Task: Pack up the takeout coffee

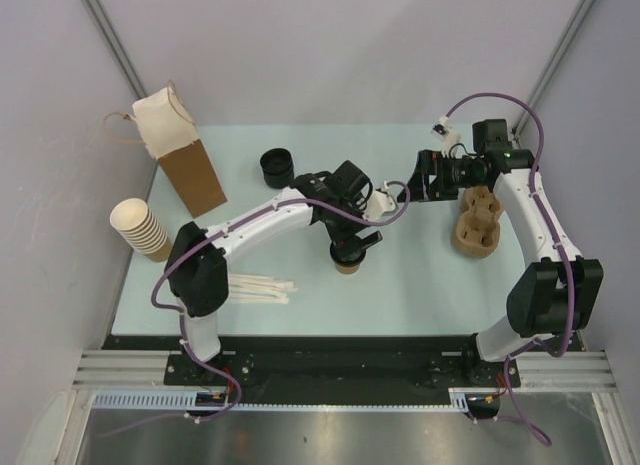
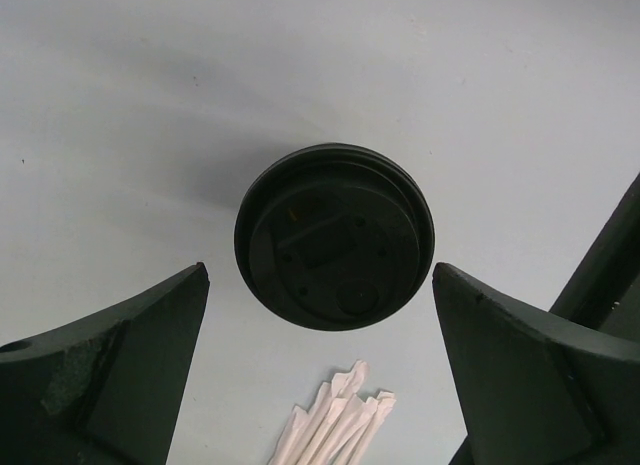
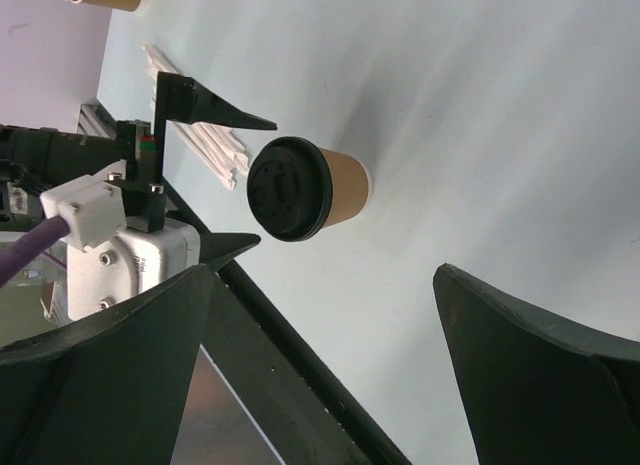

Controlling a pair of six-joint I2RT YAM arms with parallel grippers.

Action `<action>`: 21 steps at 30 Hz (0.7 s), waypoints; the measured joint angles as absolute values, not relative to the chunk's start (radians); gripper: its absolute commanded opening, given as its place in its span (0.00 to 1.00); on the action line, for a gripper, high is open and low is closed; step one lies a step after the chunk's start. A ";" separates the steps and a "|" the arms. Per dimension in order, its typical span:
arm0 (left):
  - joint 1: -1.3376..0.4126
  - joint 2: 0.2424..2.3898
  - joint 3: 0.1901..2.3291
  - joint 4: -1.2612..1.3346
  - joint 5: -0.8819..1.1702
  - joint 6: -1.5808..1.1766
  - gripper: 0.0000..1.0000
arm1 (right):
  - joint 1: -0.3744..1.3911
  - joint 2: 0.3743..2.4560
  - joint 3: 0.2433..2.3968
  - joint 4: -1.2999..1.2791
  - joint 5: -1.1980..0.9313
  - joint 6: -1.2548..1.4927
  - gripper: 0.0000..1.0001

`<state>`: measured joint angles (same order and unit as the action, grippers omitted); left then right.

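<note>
Dark fingers (image 2: 120, 375) of the left gripper (image 2: 320, 270) are seen closest in the left wrist view, 1 at each side, and they are held wide apart. Between them and lower down, the takeout coffee (image 2: 335, 235) is seen from above. Its round black top is turned to the camera, and the cup stands upright on the pale table (image 2: 120, 105). Nothing is gripped by this claw, and no touch with the lid is visible.

In the top view the left gripper (image 1: 350, 243) is pointed down directly over the takeout coffee (image 1: 347, 265), which is placed near the middle of the table (image 1: 420, 285). A bundle of wrapped sticks (image 1: 262, 287) is laid flat to the left of the cup, near it but apart.

The right gripper (image 1: 415, 180) is held further back and to the right, and it is turned toward the cup. Its 2 fingers (image 3: 110, 385) are also spread wide, with nothing clamped between them. In its view the kraft-brown side of the takeout coffee (image 3: 345, 190) is shown, with both fingertips of the left claw just beside the lid.

At the back left a brown paper bag (image 1: 190, 165) is standing. A stack of cream cups (image 1: 140, 228) is found at the left edge, and a stack of black lids (image 1: 277, 167) behind the left arm. A pulp cup carrier (image 1: 478, 223) is placed at the right side.
</note>
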<state>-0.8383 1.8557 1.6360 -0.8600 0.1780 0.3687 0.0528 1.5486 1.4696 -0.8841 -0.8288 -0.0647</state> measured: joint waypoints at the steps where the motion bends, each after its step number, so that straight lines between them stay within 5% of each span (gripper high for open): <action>1: -0.838 1.862 1.641 -0.864 0.178 0.370 1.00 | 0.053 1.549 1.470 -0.884 -0.829 -0.065 1.00; 21: -0.802 1.932 1.699 -0.919 0.257 0.403 1.00 | 0.053 1.563 1.470 -0.884 -0.847 -0.065 1.00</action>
